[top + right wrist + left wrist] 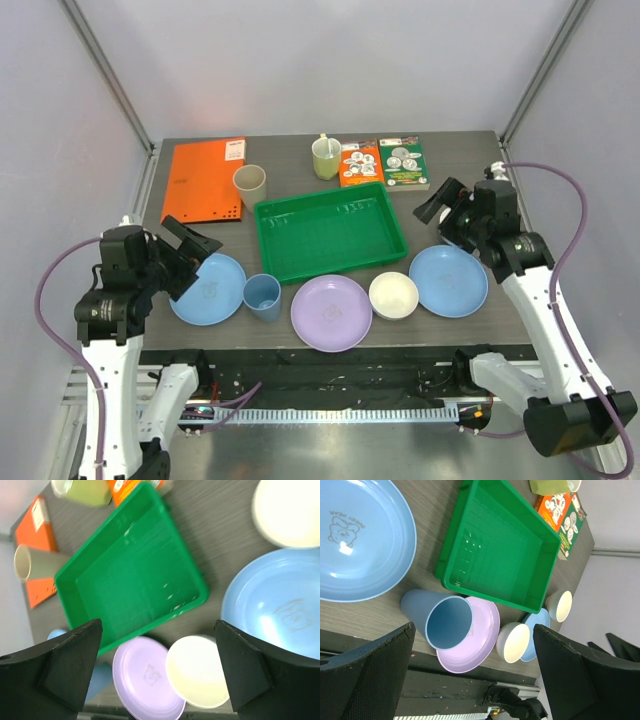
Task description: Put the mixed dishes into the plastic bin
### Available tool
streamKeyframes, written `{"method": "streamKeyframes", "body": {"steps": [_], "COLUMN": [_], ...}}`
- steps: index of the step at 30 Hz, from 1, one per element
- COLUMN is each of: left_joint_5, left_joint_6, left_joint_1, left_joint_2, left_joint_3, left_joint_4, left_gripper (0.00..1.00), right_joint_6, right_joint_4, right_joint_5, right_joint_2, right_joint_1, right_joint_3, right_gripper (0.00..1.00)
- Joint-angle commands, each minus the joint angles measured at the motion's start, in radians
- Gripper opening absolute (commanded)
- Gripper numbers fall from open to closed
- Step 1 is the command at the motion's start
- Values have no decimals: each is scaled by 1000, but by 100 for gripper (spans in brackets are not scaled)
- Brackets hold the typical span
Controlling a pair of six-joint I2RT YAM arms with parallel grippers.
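Top external view: the plastic bin is set at the middle of the tabletop, empty, its ribbed green floor bare. That spot is judged to lie within reach of both arms.

The dishes are spread around it and none is yet inside. Along the near edge, from left to right, are found:
- a left light blue plate
- a blue cup, just beside that plate
- a lilac plate
- a cream bowl
- a right light blue plate

A beige cup stands upright by the bin's far left corner. A second cream dish is picked up only by the wrist views, beyond the right plate; from above it is presumably hidden under the right arm.

The left hand is held above the far rim of the left plate, and the right hand near the bin's right far corner. In each wrist view the fingers are spread wide with nothing between them, so nothing is gripped. This is read as readiness for a first pick. Since the plates lie flat, a hold on a rim would probably be needed.

An orange folder, a yellow-green mug and two booklets are kept along the far side, apart from the bin.

The tabletop is dark grey with a fine streaked grain. It is enclosed by plain pale walls, with slanted metal frame posts at the corners.
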Motion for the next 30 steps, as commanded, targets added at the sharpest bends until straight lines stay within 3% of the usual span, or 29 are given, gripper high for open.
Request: {"method": "streamKeyframes", "body": {"steps": [1,7,13,18,24,30], "left_joint_5": [-3,35,46,147,95,117], "left_joint_6": [25,17,-18,-126,-80,-83], "left_joint_1": [2,1,1,2,-1,-15], "left_joint_2": [52,133,161,123,103,63], "left_joint_3": [18,35,15,-96,-87,-126], "left_joint_4": [17,63,56,45,16,42], "left_gripper": [100,100,100,98,98,98], "right_joint_6": [-103,-47,51,134,85,33], "right_joint_4": [-102,-173,-256,-251,-248,-211], "right_joint_5": [98,174,303,202,259,207], "right_joint_2": [69,89,55,92,118,144], "right_joint_1": [-107,-182,-310,-406,-451,-475], "right_joint_3": [140,136,-60,-143,-163,-240], "right_gripper": [100,99,100,100,98,93]}}
